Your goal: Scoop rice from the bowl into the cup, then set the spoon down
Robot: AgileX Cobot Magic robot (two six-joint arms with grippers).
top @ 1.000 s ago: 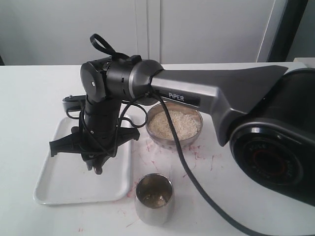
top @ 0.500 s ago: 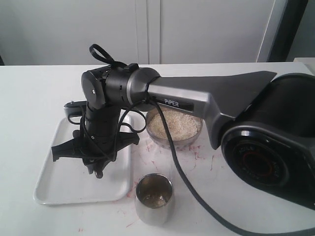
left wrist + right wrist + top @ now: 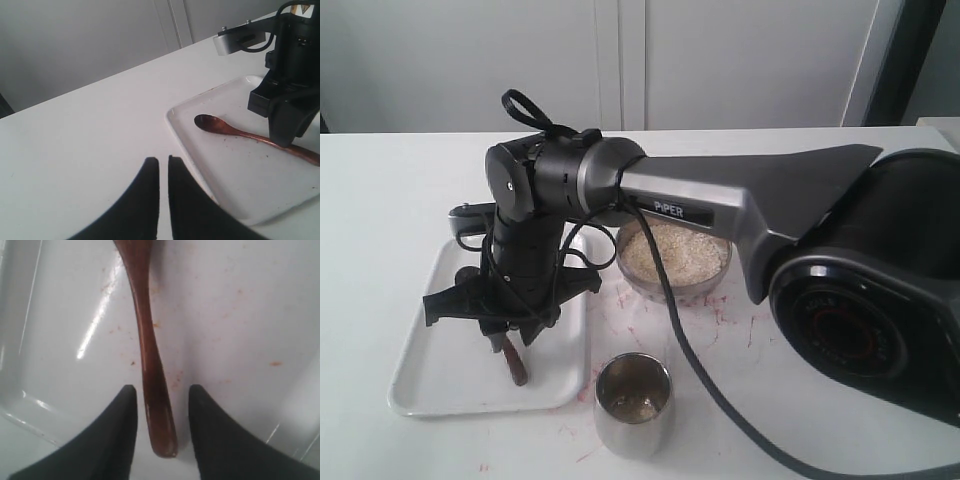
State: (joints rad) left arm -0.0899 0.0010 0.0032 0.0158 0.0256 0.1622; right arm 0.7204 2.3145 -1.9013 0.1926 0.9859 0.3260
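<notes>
The dark reddish-brown wooden spoon (image 3: 150, 365) lies flat on the white tray (image 3: 240, 315), its round end (image 3: 207, 122) pointing away from the handle. My right gripper (image 3: 162, 390) hovers just over the handle's end, open, its fingers apart on either side and not touching the wood. From outside, the right gripper (image 3: 505, 335) hangs over the tray (image 3: 440, 385) with the spoon's handle end (image 3: 517, 370) showing below it. The metal bowl (image 3: 722, 275) holds rice (image 3: 670, 250). The steel cup (image 3: 633, 405) stands in front with some grains inside. My left gripper (image 3: 163, 162) is slightly open and empty.
The right arm's grey link (image 3: 720, 190) stretches across above the bowl, with a black cable (image 3: 690, 340) trailing past the cup. Reddish stains (image 3: 630, 310) mark the table between tray and bowl. The left gripper sits over bare white table beside the tray's edge (image 3: 172, 125).
The right gripper has opened and come down a little; the spoon it held now lies on the tray, its handle end showing below the fingers. The left gripper's earlier state was the same.
</notes>
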